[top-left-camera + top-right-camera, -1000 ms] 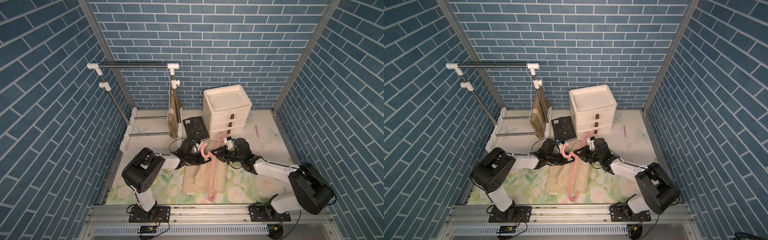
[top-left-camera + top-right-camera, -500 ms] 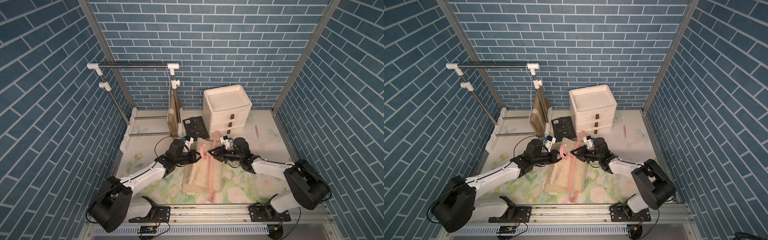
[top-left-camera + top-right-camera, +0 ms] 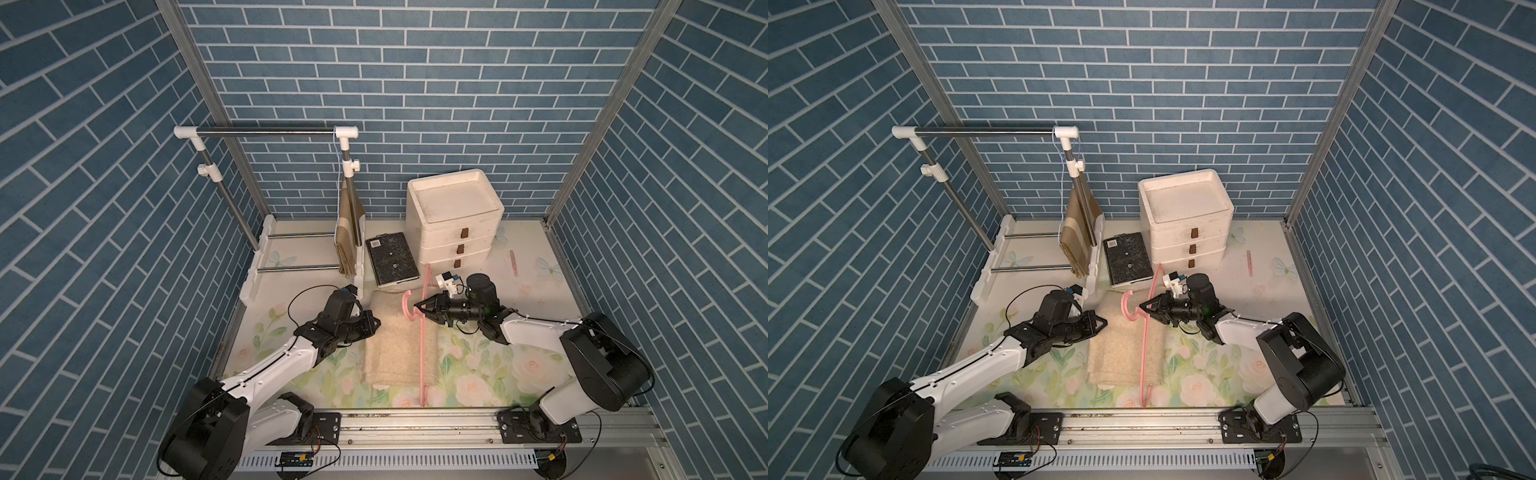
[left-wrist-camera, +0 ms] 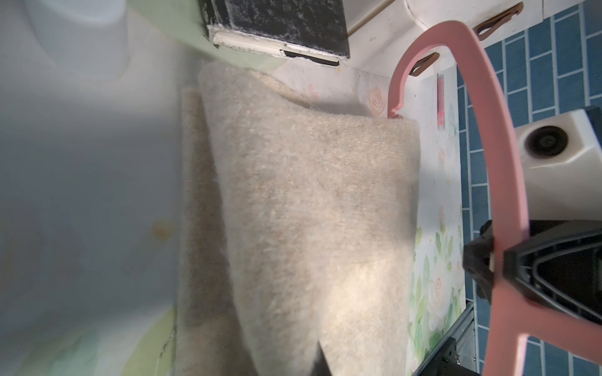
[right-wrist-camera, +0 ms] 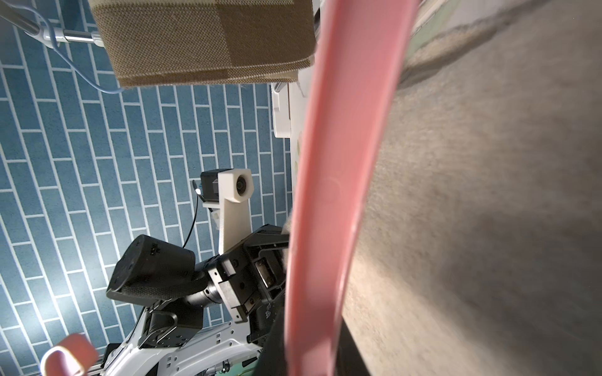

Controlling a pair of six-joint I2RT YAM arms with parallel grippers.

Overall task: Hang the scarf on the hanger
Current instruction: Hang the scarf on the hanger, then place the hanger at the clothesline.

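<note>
Right fingers [image 3: 430, 302] clamp hanger [image 3: 423, 357]; left fingers [image 3: 371, 324] pinch scarf [image 3: 399, 349] at mid-frame left edge. Shallow pinch may slip during lift.

Blue brick-pattern walls [image 3: 415, 83], floral tabletop [image 3: 519, 374], white three-drawer unit [image 3: 455, 199], metal clothes rail [image 3: 266, 132] at left

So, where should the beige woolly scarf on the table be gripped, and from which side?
Pinch the folded beige woolly scarf at its long edge by the left gripper, coming in low from that side; the pink plastic hanger runs over the opposite side.
</note>
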